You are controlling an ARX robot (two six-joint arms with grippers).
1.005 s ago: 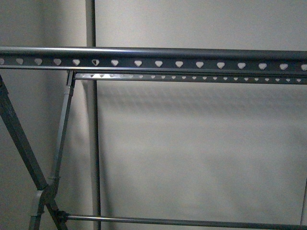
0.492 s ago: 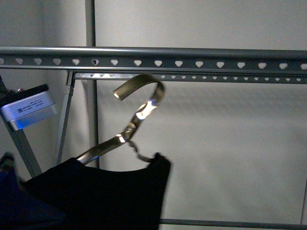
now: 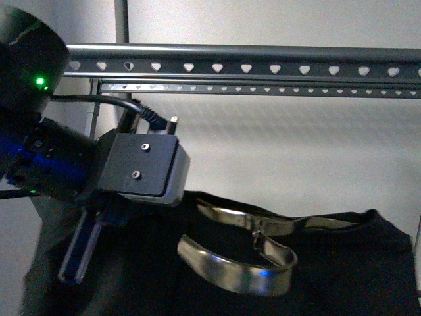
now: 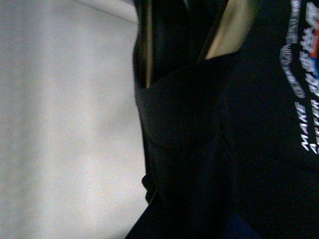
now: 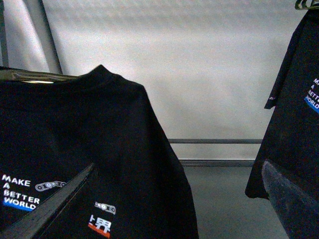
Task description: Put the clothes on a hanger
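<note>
The black T-shirt [image 3: 342,263] rides on a shiny metal shoulder frame whose hook [image 3: 237,266] lies forward over the cloth. It sits below the hanger, the grey rack; the heart-holed top rail [image 3: 263,67] runs across the top of the front view. My left gripper [image 3: 74,266] is shut on the T-shirt at its left side, its tips buried in cloth. The left wrist view shows dark cloth and white chest lettering [image 4: 304,89]. My right gripper [image 5: 174,209] is open, with the T-shirt [image 5: 99,149] just ahead between its fingers [image 5: 55,204].
A second black T-shirt [image 5: 299,99] with the same logo hangs to one side in the right wrist view. A lower rack bar [image 5: 214,141] crosses behind, before a pale wall. A second punched rail [image 3: 263,89] lies behind the top rail. A grey pole [image 3: 122,23] stands at the left.
One second ago only the rack showed. The T-shirt on its shiny frame then rose from the lower left. Now my left arm fills the left side and the shirt spans the bottom.
</note>
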